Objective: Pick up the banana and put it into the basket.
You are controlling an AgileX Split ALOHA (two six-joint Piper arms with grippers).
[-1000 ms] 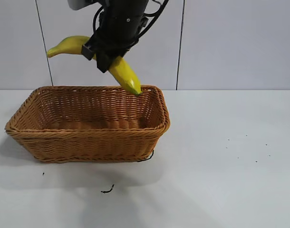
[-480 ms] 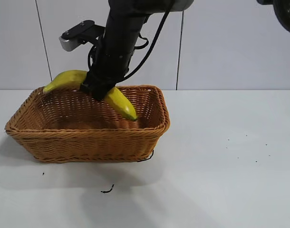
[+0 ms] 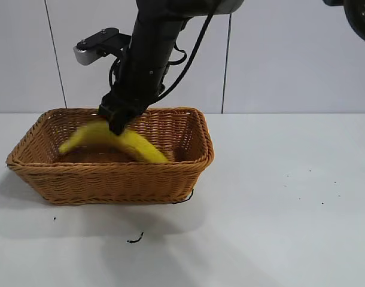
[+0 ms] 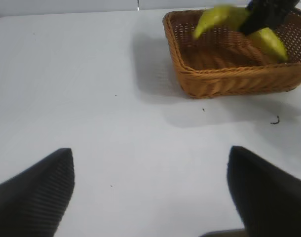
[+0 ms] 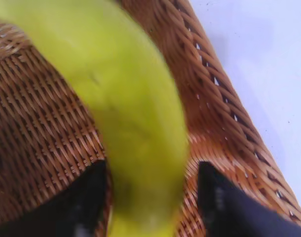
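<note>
Banana [image 3: 113, 143] dropped below right gripper [image 3: 118, 119], inside basket [image 3: 110, 179].

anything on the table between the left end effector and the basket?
No, bare white table in the left wrist view between the left end effector and the basket, apart from tiny dark specks.

No readable text or labels anywhere.

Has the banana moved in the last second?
Yes. The banana has dropped from above the basket rim to inside it, just beneath the right gripper.
</note>
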